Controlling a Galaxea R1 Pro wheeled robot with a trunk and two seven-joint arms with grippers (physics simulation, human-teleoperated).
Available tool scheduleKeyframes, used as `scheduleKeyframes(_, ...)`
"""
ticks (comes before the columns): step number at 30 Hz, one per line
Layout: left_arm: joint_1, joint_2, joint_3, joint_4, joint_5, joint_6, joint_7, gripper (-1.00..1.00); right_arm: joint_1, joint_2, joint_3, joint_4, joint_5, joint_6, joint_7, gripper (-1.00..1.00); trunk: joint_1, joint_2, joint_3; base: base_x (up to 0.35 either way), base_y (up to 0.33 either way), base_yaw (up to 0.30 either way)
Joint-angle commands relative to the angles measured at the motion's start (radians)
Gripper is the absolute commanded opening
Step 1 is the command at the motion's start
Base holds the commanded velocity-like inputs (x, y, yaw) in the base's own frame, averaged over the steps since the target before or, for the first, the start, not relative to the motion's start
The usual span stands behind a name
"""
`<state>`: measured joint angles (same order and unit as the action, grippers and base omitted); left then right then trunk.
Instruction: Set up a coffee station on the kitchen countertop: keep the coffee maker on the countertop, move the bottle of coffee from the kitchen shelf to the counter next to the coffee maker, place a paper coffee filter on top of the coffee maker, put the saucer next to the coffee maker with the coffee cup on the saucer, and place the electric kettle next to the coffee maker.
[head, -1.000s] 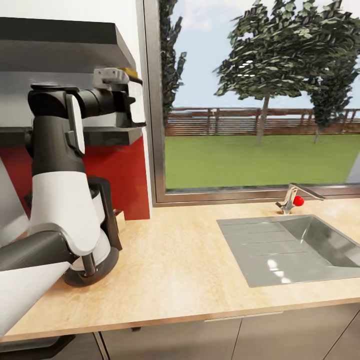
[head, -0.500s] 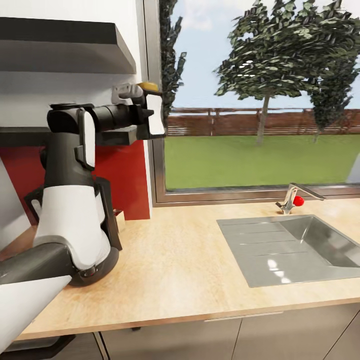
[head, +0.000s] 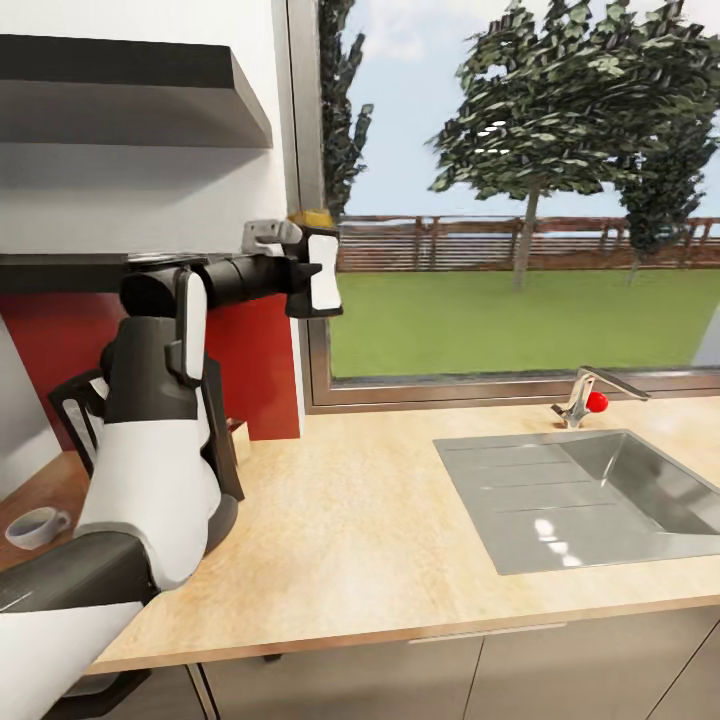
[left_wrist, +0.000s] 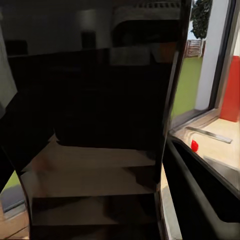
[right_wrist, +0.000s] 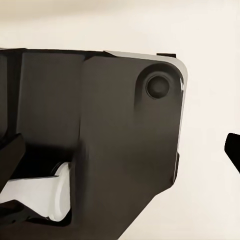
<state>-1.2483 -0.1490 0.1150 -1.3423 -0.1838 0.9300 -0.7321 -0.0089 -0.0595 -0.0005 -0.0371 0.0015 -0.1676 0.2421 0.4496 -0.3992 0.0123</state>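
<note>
My left gripper (head: 314, 268) is shut on the bottle of coffee (head: 311, 216). Its yellow-brown cap sticks out above the fingers (head: 323, 272), in front of the window frame and just off the right end of the lower kitchen shelf (head: 60, 272). In the left wrist view the glossy black bottle (left_wrist: 100, 125) sits close between the jaws. The black coffee maker (head: 218, 440) stands on the kitchen countertop (head: 360, 530), mostly hidden behind my left arm. A white coffee cup (head: 35, 526) sits at the far left. A dark fingertip (right_wrist: 233, 150) shows in the right wrist view.
A steel sink (head: 590, 500) with a tap (head: 585, 392) and red knob takes up the right of the worktop. A second black shelf (head: 130, 95) hangs higher up. A black loop handle (head: 76, 420) shows left of my arm. A small wooden box (head: 239, 437) stands by the red wall.
My left gripper has pulled the bottle off the shelf, moving right and down to in front of the window frame. The arm has lowered, uncovering the cup at the left.
</note>
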Motion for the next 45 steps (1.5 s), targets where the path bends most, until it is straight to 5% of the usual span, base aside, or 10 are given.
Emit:
scheduleKeyframes(1, 0.011, -0.001, 0.003, -0.004, -0.009, 0.002, -0.013, -1.0, 0.0, 0.0, 0.0, 0.001, 0.0, -0.003, 0.003, 1.0, 0.0, -0.001, 0.0, 0.0, 0.0, 0.0)
scheduleKeyframes(11, 0.129, 0.002, -0.078, -0.093, -0.014, -0.003, -0.011, -1.0, 0.0, 0.001, 0.0, -0.003, 0.0, -0.003, 0.003, 1.0, 0.0, -0.001, 0.0, -0.039, 0.0, 0.0)
scheduleKeyframes(25, 0.215, 0.005, -0.08, -0.101, -0.019, -0.016, 0.019, -1.0, 0.0, 0.001, 0.0, -0.003, 0.0, -0.003, 0.003, 1.0, 0.0, -0.001, 0.0, -0.164, 0.0, 0.0)
scheduleKeyframes(38, 0.488, 0.001, -0.085, -0.091, -0.009, -0.327, 0.2, -1.0, 0.0, -0.001, -0.002, -0.008, -0.001, -0.004, 0.003, 1.0, 0.0, -0.001, 0.0, -0.001, 0.0, 0.0)
scheduleKeyframes(45, 0.634, 0.002, -0.087, -0.089, -0.009, -0.47, 0.23, -1.0, 0.0, 0.0, -0.005, -0.03, -0.001, -0.006, 0.003, 1.0, 0.0, -0.001, 0.0, 0.0, 0.0, 0.0)
